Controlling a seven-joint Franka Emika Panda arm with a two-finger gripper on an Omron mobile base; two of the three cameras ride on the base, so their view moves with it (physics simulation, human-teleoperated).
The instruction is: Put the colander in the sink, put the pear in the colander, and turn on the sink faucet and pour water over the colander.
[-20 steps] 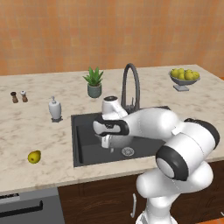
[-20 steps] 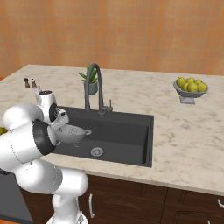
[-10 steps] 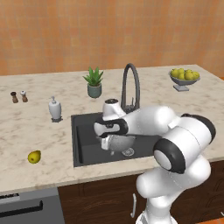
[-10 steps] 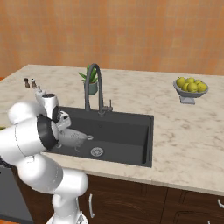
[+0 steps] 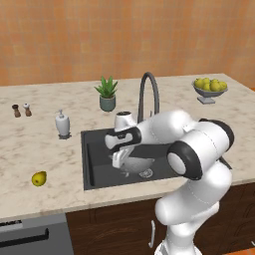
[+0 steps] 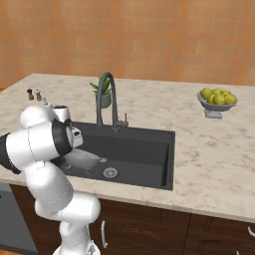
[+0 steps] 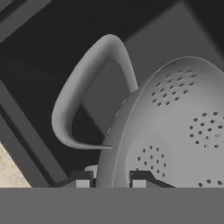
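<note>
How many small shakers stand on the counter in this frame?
2. The two shakers stand side by side at the far left of the counter, beyond the soap dispenser: a dark shaker and a white-topped shaker. None seems hidden.

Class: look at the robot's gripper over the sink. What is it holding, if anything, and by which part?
The gripper holds the colander by its rim, next to a side handle.
</note>
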